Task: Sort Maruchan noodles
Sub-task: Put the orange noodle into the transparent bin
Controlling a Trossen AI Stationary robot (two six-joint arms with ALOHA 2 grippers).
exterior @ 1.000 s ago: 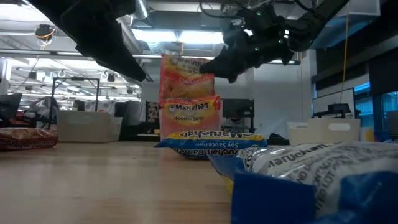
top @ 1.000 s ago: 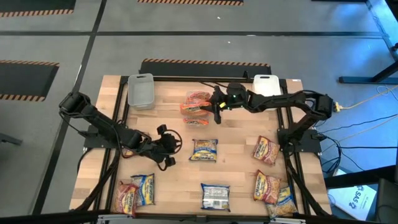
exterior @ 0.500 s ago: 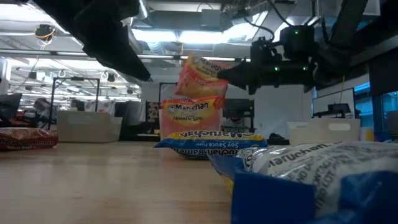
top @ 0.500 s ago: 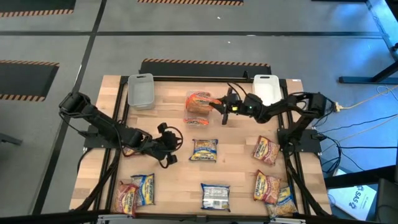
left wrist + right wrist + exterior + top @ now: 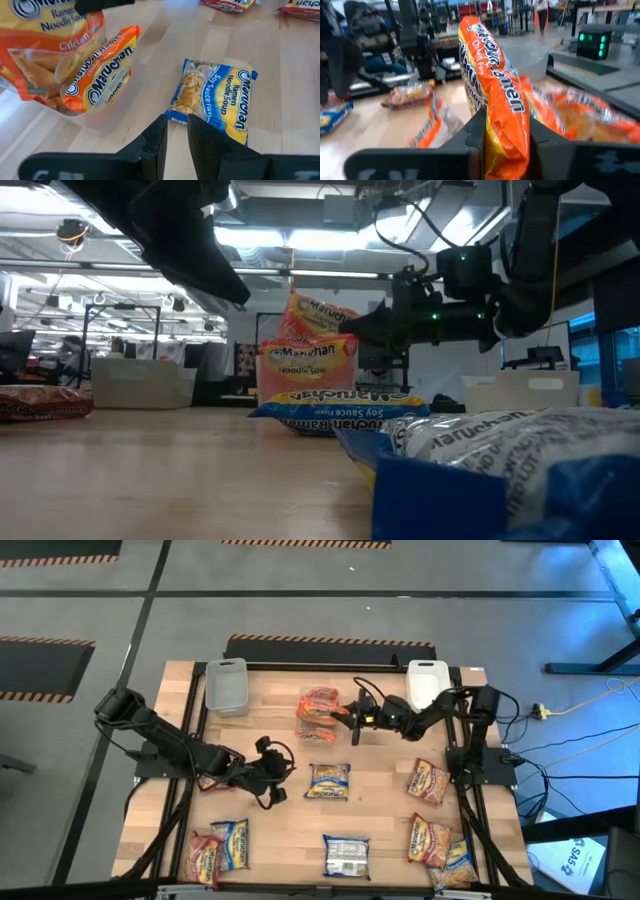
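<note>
My right fingers [image 5: 505,145] pinch an orange packet [image 5: 495,85] on edge, directly over the orange pile [image 5: 318,710]; left fingers [image 5: 176,137], nearly shut and empty, point at the blue packet [image 5: 212,97].

This is a robotics lab set up in a big open industrial hall. The wooden table [image 5: 300,820] sits in a black metal frame on a grey concrete floor [image 5: 300,610] marked with black-and-yellow hazard tape [image 5: 330,639] just beyond the table's far edge. Past the table, long ceiling light strips [image 5: 300,240] hang over rows of workbenches [image 5: 140,385], monitors [image 5: 530,358] and more dark equipment stands.
</note>
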